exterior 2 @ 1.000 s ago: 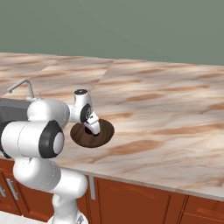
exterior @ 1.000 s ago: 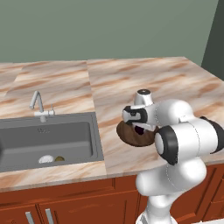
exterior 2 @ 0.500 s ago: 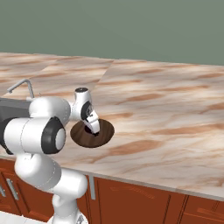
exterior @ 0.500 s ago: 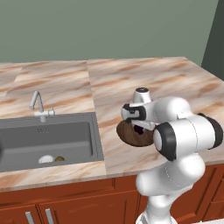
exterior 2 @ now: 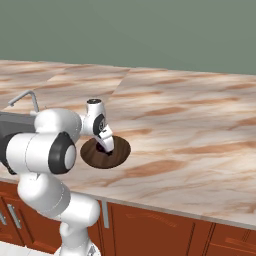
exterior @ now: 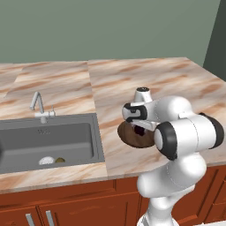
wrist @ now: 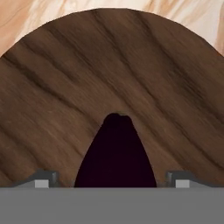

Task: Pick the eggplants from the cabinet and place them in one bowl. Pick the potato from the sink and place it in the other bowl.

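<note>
Gripper: our two-finger gripper (wrist: 113,179) hangs low over the wide, shallow, dark brown wood-grain bowl (exterior 2: 119,151), its jaws spread wide with both tips standing clear of the load.
Eggplant: a dark purple-black, tapered eggplant (wrist: 115,155) lies in the bowl between the tips, touching neither finger as far as we can tell.
Bowl position: it sits on the marbled tan counter (exterior: 132,79), to the right of the dark grey sink (exterior: 48,141).
Potato: the small olive-brown potato (exterior: 60,160) waits on the sink floor just beside a small white round object (exterior: 46,160).
Risk: if we lift off at a slant, a fingertip could clip the eggplant and roll it toward the rim; a straight rise looks safest to us.
Writing: no brand, label or lettering that we can read anywhere.
</note>
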Available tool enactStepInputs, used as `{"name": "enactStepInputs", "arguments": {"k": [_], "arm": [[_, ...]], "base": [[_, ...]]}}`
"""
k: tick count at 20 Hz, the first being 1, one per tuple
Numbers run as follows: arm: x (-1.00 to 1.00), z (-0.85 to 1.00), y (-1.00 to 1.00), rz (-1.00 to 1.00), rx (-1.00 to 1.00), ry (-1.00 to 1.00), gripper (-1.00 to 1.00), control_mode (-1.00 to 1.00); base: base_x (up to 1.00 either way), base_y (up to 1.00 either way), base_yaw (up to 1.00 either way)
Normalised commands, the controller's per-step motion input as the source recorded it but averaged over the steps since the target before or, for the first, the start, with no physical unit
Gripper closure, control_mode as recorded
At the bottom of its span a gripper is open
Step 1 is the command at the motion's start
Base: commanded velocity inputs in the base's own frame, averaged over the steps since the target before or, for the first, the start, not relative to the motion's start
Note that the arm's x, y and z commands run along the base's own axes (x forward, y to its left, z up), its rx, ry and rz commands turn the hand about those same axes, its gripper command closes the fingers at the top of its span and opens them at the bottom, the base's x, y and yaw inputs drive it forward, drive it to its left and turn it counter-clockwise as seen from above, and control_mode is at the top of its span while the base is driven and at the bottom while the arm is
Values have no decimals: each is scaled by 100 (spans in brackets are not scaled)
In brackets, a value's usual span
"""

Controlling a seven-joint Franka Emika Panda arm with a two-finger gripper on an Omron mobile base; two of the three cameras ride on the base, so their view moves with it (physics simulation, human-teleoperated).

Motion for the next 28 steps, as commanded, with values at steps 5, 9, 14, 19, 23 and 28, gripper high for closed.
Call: {"name": "enactStepInputs", "arguments": {"k": [5,9,14,19,23,28], "arm": [[-12,0,-2,0,2,0,-100,-100],[-16,5,0,0,4,0,-100,-100],[-17,20,-1,0,5,-1,-100,-100],[-19,31,0,0,0,0,-100,-100],[-25,32,-2,0,0,0,-100,-100],[-30,28,-5,0,0,0,-100,-100]], "base": [[0,0,0],[0,0,0],[0,0,0],[0,0,0],[0,0,0],[0,0,0]]}}
